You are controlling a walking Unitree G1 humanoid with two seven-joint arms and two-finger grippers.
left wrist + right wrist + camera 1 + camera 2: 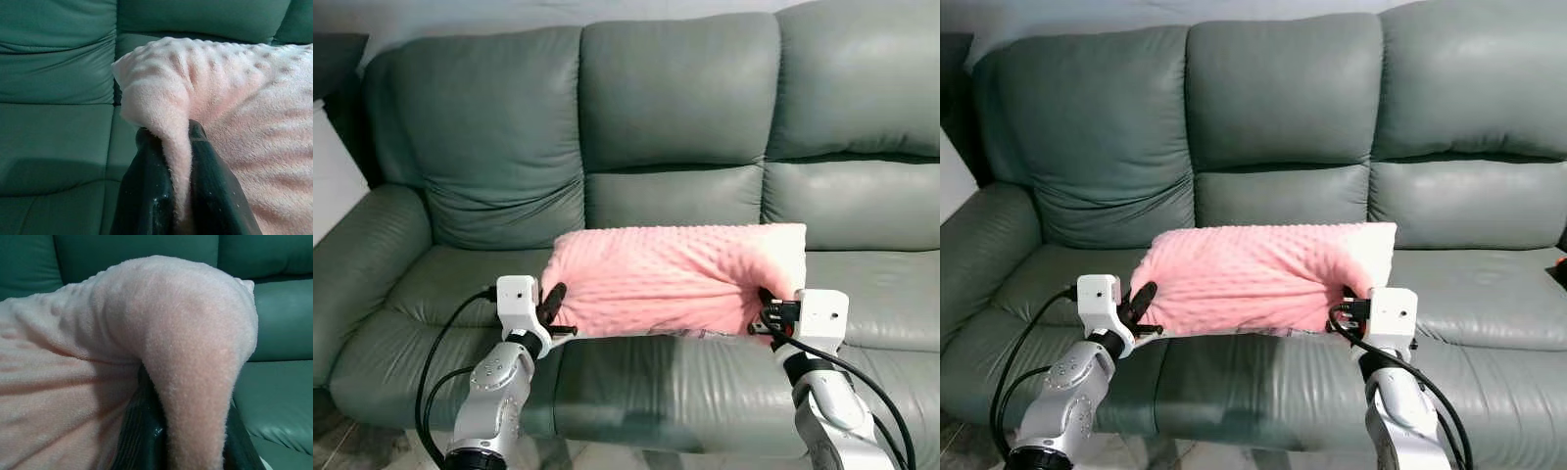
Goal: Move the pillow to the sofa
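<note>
A pink, dimpled plush pillow (675, 279) hangs between my two grippers, just above the middle seat cushion of a grey-green leather sofa (675, 108). My left gripper (551, 311) is shut on the pillow's left corner; in the left wrist view the pink fabric (171, 122) is pinched between the two black fingers (146, 196). My right gripper (766, 315) is shut on the right corner, with plush (195, 357) bulging over its fingers (142, 435).
The sofa has three seat cushions and three back cushions, with a rounded armrest (362, 264) at the left. A pale wall or panel (333, 176) stands beyond that armrest. Black cables (435, 352) loop down from my left wrist.
</note>
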